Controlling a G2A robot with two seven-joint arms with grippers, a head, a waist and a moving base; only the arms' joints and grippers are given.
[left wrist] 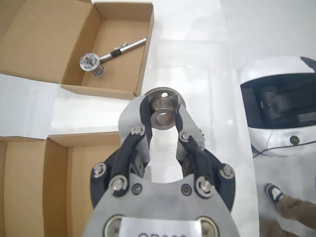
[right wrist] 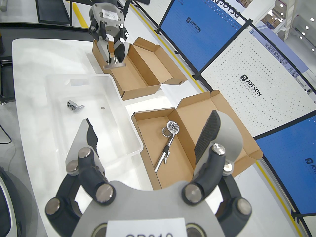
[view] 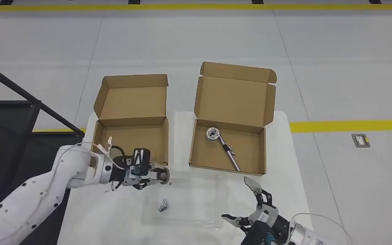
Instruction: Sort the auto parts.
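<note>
While clamped on a round flanged steel bushing (left wrist: 158, 94), hovers off the near corner of the left cardboard box (view: 135, 139) — left gripper (left wrist: 163, 114). Ribbed pads (right wrist: 209, 129) spread wide beside clear plastic tray (right wrist: 123, 109) — right gripper (right wrist: 150, 120).

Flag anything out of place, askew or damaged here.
Nothing looks damaged, spilled or askew. The one oddity is a tiny dark speck lying in the tray, apart from the bracket; it is too small to identify. The left gripper holds the flange.
</note>
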